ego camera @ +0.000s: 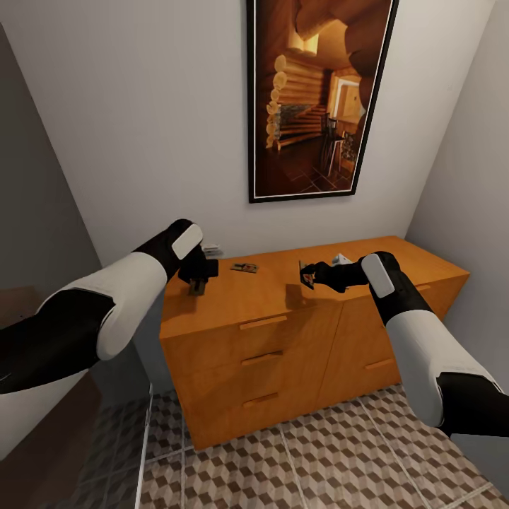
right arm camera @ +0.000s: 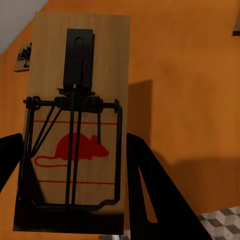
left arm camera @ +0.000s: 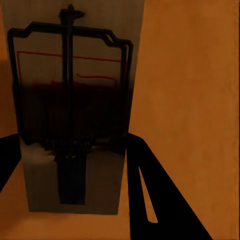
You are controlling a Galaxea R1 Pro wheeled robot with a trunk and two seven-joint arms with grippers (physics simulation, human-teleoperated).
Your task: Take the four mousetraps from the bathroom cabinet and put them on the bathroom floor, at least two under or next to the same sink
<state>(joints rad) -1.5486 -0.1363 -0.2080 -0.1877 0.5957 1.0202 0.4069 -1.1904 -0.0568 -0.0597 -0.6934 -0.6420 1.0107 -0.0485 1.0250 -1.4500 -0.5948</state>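
The robot stands in front of the cabinet (ego camera: 283, 332), a low orange-brown one against the white wall, under a tall picture (ego camera: 318, 99) of a log house. Both arms reach out over the cabinet top.

The left gripper (ego camera: 197, 285) hangs over the left end of the top. It is closed tight on a mousetrap (ego camera: 199, 286), which sticks down between its fingers. In the left wrist view this first mousetrap (left arm camera: 72, 120) looks dark and in shadow, with its black wire frame (left arm camera: 70, 85) on the board, and the orange cabinet top (left arm camera: 190, 100) is behind it.

The right gripper (ego camera: 309, 276) is over the middle of the top, a bit to the right. It grips a second mousetrap (ego camera: 307, 275) that stands on edge, lifted off the wood. In the right wrist view that second mousetrap (right arm camera: 75, 130) is a pale wooden board with a red mouse drawing (right arm camera: 80, 147) and black wire (right arm camera: 72, 150), held between the two dark fingers (right arm camera: 150, 195).

A third mousetrap (ego camera: 244, 268) lies flat on the cabinet top between the two grippers, near the wall. The right wrist view shows it far off too (right arm camera: 23, 57). Something small and pale (ego camera: 211, 249) lies behind the left arm by the wall; I cannot tell what it is.

The bathroom floor (ego camera: 318, 459) with its cube-pattern tiles is in front of the cabinet.
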